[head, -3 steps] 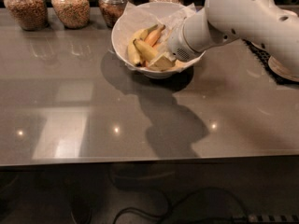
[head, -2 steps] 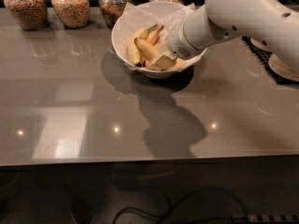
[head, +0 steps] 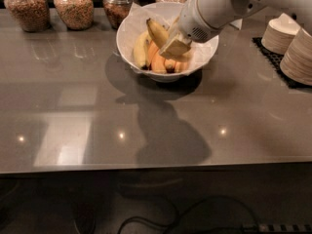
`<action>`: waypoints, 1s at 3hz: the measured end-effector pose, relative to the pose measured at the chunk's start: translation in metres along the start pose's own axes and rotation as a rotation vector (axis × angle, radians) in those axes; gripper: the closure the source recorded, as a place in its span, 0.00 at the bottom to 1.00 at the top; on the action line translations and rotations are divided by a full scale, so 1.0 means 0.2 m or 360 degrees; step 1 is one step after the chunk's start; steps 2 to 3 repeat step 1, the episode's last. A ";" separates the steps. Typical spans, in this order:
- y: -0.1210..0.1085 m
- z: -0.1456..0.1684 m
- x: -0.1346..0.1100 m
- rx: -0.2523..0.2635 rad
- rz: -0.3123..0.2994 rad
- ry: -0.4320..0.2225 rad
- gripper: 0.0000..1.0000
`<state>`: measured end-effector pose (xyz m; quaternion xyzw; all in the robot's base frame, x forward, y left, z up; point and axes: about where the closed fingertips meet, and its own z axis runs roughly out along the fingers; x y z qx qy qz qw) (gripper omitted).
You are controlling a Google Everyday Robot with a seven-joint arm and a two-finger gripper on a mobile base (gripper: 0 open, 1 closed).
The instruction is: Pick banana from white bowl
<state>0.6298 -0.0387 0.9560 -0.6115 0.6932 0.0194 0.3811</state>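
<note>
Camera view: the gripper [head: 175, 47] hangs over the middle of the white bowl [head: 126, 43]. It appears closed on the lower end of the banana [head: 157, 31], though the contact itself is partly hidden by the wrist. The banana slants up and to the left of the gripper, its dark tip above the bowl's paper lining. Just below and left of the gripper lies a paler banana [head: 140, 50]. The orange-toned bananas [head: 158, 62] lie directly beneath the gripper. The glass jars [head: 73, 6] stand well to its left, and the stacked plates [head: 297, 57] are off to its right on the desk [head: 73, 111].

The step in hand looks like the lift-out. Because the hold sits near one end, the banana could swing or slip, so a straight, slow rise with firm closure seems wise. That rise should clear the rim before any sideways travel and avoid dragging the paper or the other fruit.
</note>
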 end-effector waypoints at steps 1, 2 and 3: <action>-0.02 -0.17 -0.07 -0.0027 -0.0089 0.0031 1.00; -0.02 -0.17 -0.07 -0.0027 -0.0089 0.0031 1.00; -0.02 -0.17 -0.07 -0.0027 -0.0089 0.0031 1.00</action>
